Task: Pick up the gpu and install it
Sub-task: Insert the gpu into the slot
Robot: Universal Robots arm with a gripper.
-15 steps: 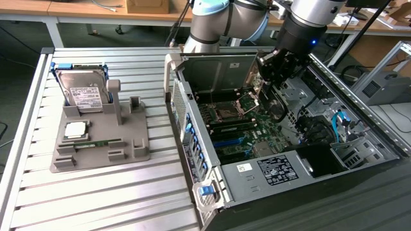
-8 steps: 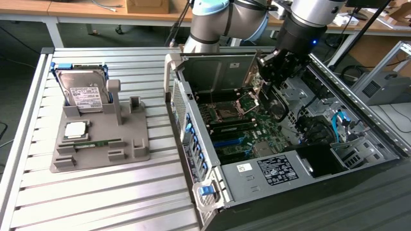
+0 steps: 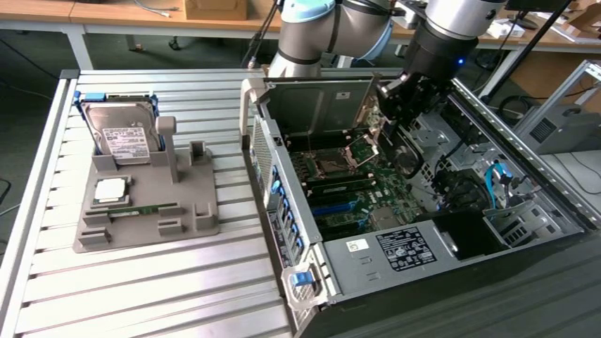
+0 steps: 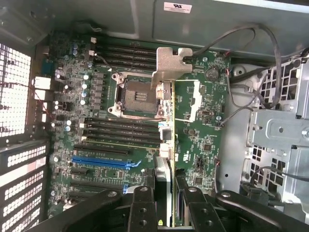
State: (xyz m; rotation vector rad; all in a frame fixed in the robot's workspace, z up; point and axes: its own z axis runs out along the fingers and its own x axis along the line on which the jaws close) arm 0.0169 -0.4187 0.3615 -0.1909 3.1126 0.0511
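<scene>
The gpu [image 4: 193, 130], a thin green card seen nearly edge-on, ends in a silver metal bracket [image 4: 169, 63] at its far end. My gripper [image 4: 166, 195] is shut on the card's near end, one black finger [image 4: 142, 198] on each side. In the exterior view the gripper [image 3: 395, 105] hangs inside the open computer case [image 3: 281, 176], above the motherboard [image 3: 362, 201], with the gpu [image 3: 373, 130] pointing down from it. The card is held above the board, clear of the slots, over the area beside the CPU socket [image 4: 137, 96].
A blue expansion slot [image 4: 101, 162] and black memory slots [image 4: 120, 130] lie on the board. Cables and a metal drive cage [image 4: 280, 130] crowd one side. On the table at the exterior view's left, a grey fixture [image 3: 193, 222] holds a hard drive [image 3: 117, 134], a CPU [image 3: 110, 189] and a RAM stick [image 3: 131, 209].
</scene>
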